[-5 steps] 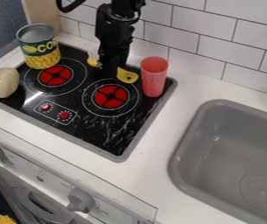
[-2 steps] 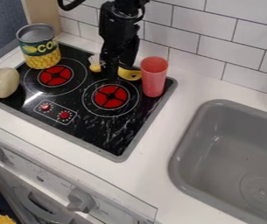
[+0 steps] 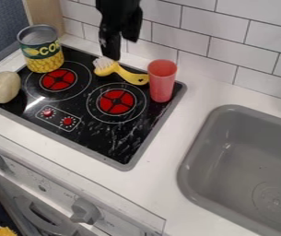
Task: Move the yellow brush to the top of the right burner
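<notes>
Gripper (image 3: 122, 48) parted, empty, above the far side of yellow brush (image 3: 123, 73). Brush beyond right burner (image 3: 116, 101), long axis roughly left-right, handle toward red cup (image 3: 161, 82). Likely placed; upward withdrawal suffices.

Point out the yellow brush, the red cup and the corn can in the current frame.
yellow brush (image 3: 121, 72): camera view, on its curved handle
red cup (image 3: 161, 84): camera view, on its side
corn can (image 3: 41, 57): camera view, on its label
</notes>
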